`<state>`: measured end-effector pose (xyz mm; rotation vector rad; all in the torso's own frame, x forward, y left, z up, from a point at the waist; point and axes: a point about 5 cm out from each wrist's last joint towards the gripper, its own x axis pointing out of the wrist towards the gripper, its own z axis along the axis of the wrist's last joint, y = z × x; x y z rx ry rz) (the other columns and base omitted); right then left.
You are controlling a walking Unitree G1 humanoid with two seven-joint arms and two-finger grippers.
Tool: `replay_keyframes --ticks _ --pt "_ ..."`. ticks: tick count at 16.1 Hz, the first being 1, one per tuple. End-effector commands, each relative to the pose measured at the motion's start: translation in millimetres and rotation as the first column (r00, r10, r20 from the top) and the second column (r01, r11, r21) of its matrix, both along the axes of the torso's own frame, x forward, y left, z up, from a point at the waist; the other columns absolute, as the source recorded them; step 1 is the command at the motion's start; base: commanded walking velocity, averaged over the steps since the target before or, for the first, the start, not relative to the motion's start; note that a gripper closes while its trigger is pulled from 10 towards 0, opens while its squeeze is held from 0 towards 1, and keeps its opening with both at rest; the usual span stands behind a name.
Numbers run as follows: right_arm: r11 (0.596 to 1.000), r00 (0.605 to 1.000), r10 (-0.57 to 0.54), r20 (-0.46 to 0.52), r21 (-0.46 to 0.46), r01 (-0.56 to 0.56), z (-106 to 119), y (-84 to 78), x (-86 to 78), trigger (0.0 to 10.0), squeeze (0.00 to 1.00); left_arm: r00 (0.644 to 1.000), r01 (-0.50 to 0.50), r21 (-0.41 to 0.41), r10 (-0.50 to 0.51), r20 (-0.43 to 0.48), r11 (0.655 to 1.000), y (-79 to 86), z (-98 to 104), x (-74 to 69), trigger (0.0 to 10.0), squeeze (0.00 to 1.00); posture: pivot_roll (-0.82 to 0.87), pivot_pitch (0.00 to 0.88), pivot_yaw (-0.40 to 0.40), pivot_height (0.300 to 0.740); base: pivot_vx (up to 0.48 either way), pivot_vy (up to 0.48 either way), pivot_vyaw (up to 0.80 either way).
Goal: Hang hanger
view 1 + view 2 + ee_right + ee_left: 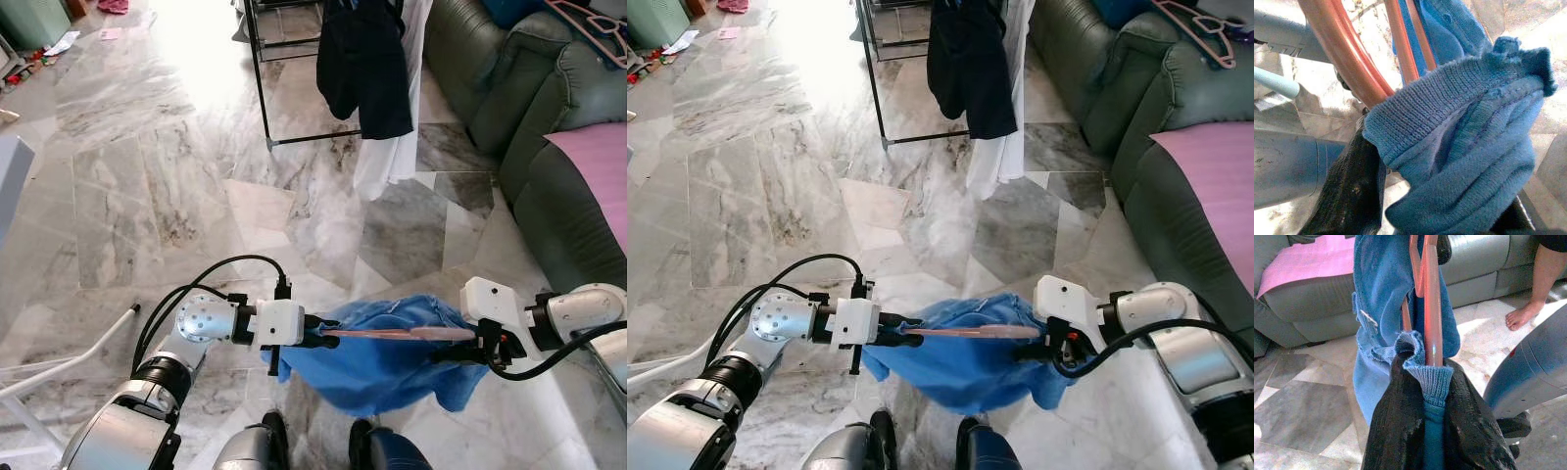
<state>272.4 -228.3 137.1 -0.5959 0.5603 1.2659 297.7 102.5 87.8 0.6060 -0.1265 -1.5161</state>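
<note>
The floor [147, 186] was grey-veined marble in large slabs, brightly lit toward the far end. A black clothes rack [263, 88] stood on it, its foot bar resting on the tiles. A green sofa [549, 147] sat along the robot's right. Small pink and pale items, possibly toys or scraps, lay scattered at the far left [59, 44]. A person's bare foot [1520, 316] stood on the tiles.

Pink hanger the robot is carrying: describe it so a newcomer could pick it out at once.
Start at the green sofa on the robot's right, then drop to the two silver arms low in the head views. Between the left hand and right hand runs the thin pink hanger, lying level with a blue garment draped from it, unlike the other hanger lying on the sofa back.
</note>
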Motion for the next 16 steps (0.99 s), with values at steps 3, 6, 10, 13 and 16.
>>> replay_keyframes --ticks 3,6,10,13,16 --pt "0.999 1.000 0.002 0.019 -0.048 -0.001 -1.8 -3.5 -3.3 0.0 0.00 1.000 -0.017 0.020 0.017 0.003 1.000 9.6 -1.6 -0.3 10.0 0.00 -0.23 0.234 0.069 0.740 0.000 0.000 0.00" --pt "0.997 0.996 -0.042 0.079 -0.067 0.047 3.0 -0.5 4.9 10.0 1.00 1.000 -0.027 0.020 0.027 0.005 0.999 8.7 -1.6 0.6 10.0 0.00 -0.23 0.234 0.066 0.740 0.000 0.000 0.00" --pt "0.996 0.987 -0.021 0.160 -0.077 0.034 20.0 5.3 5.6 10.0 1.00 0.999 -0.053 0.032 0.052 0.009 0.998 9.9 -3.7 1.2 10.0 0.00 -0.23 0.235 0.063 0.740 0.000 0.000 0.00" --pt "0.997 0.980 -0.026 0.195 -0.072 0.041 24.6 7.1 6.5 10.0 0.89 0.999 -0.053 0.029 0.052 0.012 0.998 9.1 -3.5 1.2 10.0 0.00 -0.24 0.235 0.063 0.740 0.000 0.000 0.00" --pt "0.995 0.989 -0.036 0.142 -0.083 0.048 14.5 0.5 0.0 10.0 0.00 0.999 -0.052 0.024 0.051 0.017 0.998 7.4 -1.5 2.8 10.0 0.00 -0.24 0.236 0.065 0.740 0.000 0.000 0.00"
